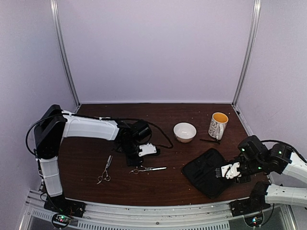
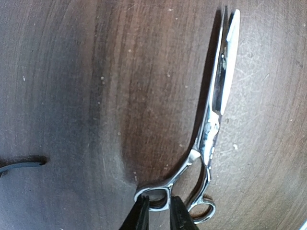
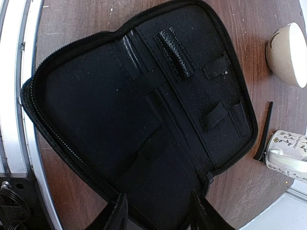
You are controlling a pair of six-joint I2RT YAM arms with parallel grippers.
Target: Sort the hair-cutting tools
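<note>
1. the left gripper [image 2: 159,215] had its two fingers partly open at one ring handle of the scissors [image 2: 213,129], one finger on each side of the ring. i judged it not clamped on that ring. the scissors lay flat on the table [image 2: 72,96], blades pointing away from the wrist.
2. the right gripper [image 3: 160,214] was part open and held nothing, hanging over the near edge of the open case [image 3: 96,120].
3. the second scissors [image 1: 104,170] lay on the table to the left of the first, apart from it. one thin black stick [image 3: 264,132] lay just beside the mug [image 3: 288,153], not far from the bowl [image 3: 288,52]. i could not find the other stick.
4. the fingers were by one ring only, at the far end from the blades. on a lift the long end would likely droop or swing, and the slick metal could slip out.
5. if only one ring were held, the blades might fall open, which would make them awkward to slide under the case's straps.
6. the fingertips sat right at the wood, so pressing lower could scrape the table or skid the scissors away.
7. the right gripper sat over the case, so an arm coming across with the scissors could crowd it.
</note>
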